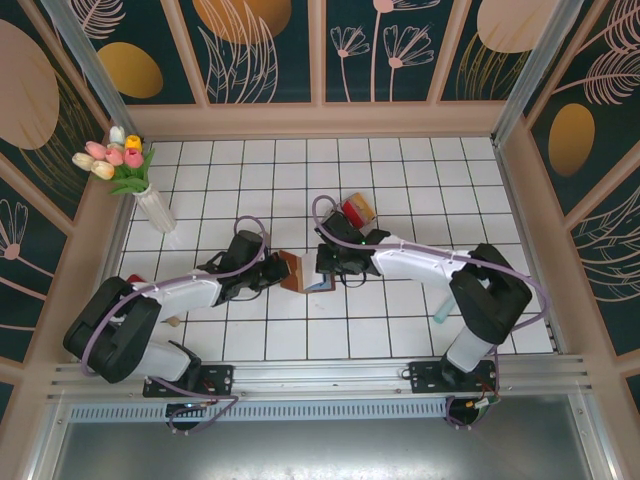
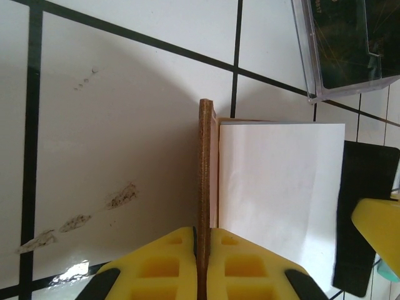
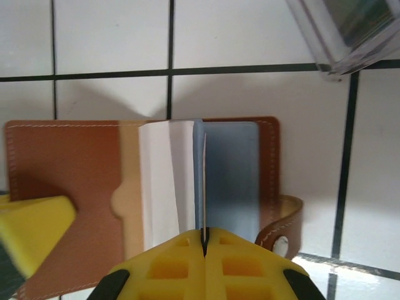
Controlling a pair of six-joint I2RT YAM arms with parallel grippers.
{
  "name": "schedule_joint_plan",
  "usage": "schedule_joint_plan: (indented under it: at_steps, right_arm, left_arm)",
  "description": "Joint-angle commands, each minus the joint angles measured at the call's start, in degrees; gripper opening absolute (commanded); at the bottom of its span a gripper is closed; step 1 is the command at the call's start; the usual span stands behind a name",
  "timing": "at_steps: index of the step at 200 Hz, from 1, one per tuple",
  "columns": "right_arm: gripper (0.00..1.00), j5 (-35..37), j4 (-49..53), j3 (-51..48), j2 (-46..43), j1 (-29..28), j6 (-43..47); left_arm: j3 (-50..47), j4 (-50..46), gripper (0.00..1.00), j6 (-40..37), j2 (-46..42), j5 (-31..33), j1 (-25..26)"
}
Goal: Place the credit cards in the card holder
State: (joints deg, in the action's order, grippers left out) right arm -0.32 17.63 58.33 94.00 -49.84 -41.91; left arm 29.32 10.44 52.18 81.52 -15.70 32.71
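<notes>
The card holder [image 1: 292,270] is a brown leather wallet lying half open on the tiles between both arms. My left gripper [image 2: 203,230] is shut on one raised flap [image 2: 205,162], seen edge-on; from above this gripper [image 1: 270,271] sits at the wallet's left side. My right gripper [image 3: 204,232] is shut on a thin pale inner leaf, also edge-on, standing over the wallet's inner pocket [image 3: 69,169]. That leaf looks white [image 2: 281,194] in the left wrist view. From above, the right gripper [image 1: 325,263] is at the wallet's right side.
A clear tray [image 1: 358,212] with coloured cards stands just behind the wallet and shows in both wrist views [image 2: 340,47] [image 3: 350,28]. The wallet's snap strap [image 3: 284,228] curls up at the right. A vase of tulips [image 1: 150,200] stands at the far left.
</notes>
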Motion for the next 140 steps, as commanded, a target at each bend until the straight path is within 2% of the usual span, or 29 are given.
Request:
schedule_joint_plan:
  at_steps: [1, 53, 78, 100, 123, 133, 140]
  right_arm:
    - [0.00, -4.9, -5.7, -2.3, -2.9, 0.9, -1.4]
    - [0.00, -7.2, -9.1, -4.6, -5.1, 1.9, -1.4]
    - [0.00, -9.5, -11.6, -5.9, -4.0, 2.1, -2.0]
    - [0.00, -8.3, -12.0, -6.9, -2.4, 2.2, -3.1]
    - [0.00, -6.9, -11.9, -7.5, -0.7, 2.3, -3.8]
    - [0.00, -7.0, -11.9, -7.7, 0.0, 2.3, -3.9]
    - [0.00, -7.1, -12.1, -7.8, 0.4, 2.4, -3.9]
  left_arm:
    - [-1.0, 4.4, 0.10, 0.8, 1.9, -3.4, 0.4]
    - [-1.9, 13.9, 0.10, 5.3, 4.6, -8.0, 0.8]
    - [-1.2, 15.0, 0.11, 6.0, 6.0, -8.4, 1.2]
    - [-1.3, 14.3, 0.13, 6.1, 6.1, -6.9, 1.2]
    - [-1.5, 9.8, 0.22, 5.6, 4.2, -2.5, 1.2]
    - [-1.7, 7.6, 0.35, 5.3, 2.8, -0.4, 1.2]
    - [-1.8, 5.9, 0.38, 4.9, 1.9, 1.0, 1.2]
